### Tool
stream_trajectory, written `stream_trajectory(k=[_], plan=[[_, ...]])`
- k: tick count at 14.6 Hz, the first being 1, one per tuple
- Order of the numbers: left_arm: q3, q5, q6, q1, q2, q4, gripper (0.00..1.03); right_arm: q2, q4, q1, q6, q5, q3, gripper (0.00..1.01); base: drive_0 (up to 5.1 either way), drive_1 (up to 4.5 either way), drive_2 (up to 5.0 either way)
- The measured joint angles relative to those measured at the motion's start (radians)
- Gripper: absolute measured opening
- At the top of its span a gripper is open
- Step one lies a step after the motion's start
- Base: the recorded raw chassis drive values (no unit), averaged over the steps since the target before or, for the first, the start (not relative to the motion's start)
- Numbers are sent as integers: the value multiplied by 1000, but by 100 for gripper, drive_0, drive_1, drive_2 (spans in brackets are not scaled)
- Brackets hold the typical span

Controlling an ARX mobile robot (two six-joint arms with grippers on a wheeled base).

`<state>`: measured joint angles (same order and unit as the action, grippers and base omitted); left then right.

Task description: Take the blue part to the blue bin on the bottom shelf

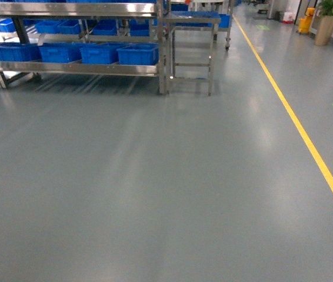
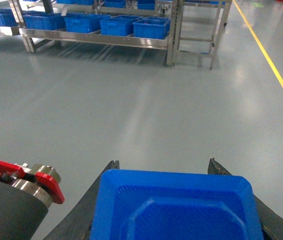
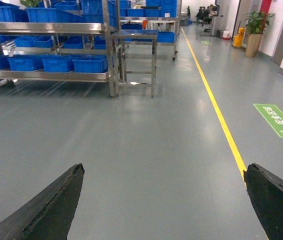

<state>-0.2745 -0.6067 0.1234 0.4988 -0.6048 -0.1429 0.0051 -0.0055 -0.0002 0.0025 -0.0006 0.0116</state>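
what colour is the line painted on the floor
Yellow. The floor line runs straight along the grey floor to the right of the steel rack; it shows best in the head view.

Blue bins (image 1: pixel 99 53) on bottom shelf (image 1: pixel 75 68)

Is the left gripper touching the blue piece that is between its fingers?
Touching. In the left wrist view, the blue piece fills the left gripper, and both black fingers press against its sides with no gap visible.
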Motion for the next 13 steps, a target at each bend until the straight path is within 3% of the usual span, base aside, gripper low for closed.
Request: stream_trajectory(k=[9, 11, 13], plan=[[0, 3, 0, 2, -2, 0, 44, 0, 0, 0, 0, 1, 0, 98, -162, -162, -162], [0, 0, 0, 1, -1, 0, 44, 0, 0, 0, 0, 0, 0, 98, 0, 0, 0], [0, 1, 0, 1, 1, 0, 44, 0, 3, 0, 0, 0, 0, 98, 4, 436, -428]])
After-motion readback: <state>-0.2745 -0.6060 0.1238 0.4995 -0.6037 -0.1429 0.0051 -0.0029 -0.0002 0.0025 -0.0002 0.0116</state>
